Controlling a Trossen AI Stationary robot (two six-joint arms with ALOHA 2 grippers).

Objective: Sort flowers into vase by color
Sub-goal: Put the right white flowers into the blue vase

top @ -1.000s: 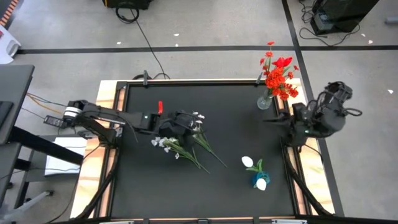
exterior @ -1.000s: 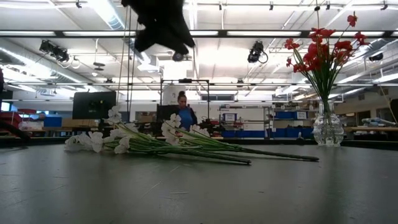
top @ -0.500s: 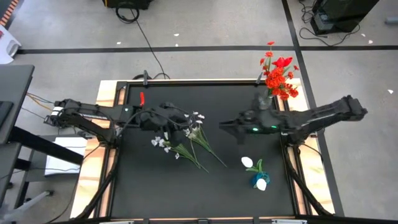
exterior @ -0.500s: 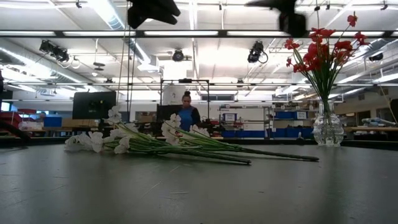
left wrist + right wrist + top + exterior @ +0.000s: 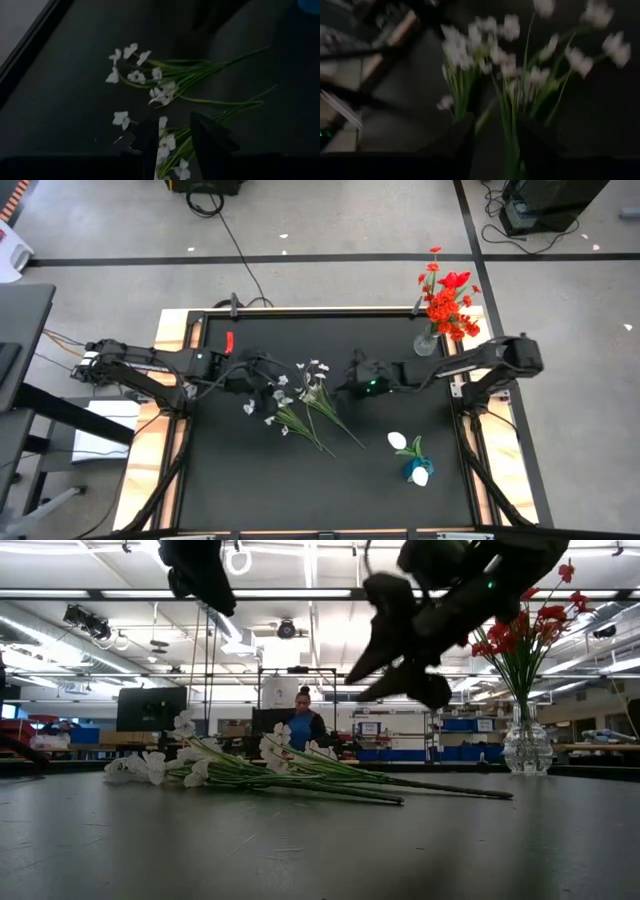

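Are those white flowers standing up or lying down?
Lying down: the white flowers rest flat on the table, stalks stretched along it.

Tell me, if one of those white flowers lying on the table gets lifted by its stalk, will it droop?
Probably a little: the white flowers have long thin stalks, with blooms bunched at one end. They look light. Their stalks cross, so lifting one may drag its neighbours across the table.

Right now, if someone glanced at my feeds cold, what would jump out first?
The red flowers standing in a glass vase at the table's far right corner. Next, the white flowers lying flat mid-table, with the left tool and right tool hovering at either side, both open and empty.
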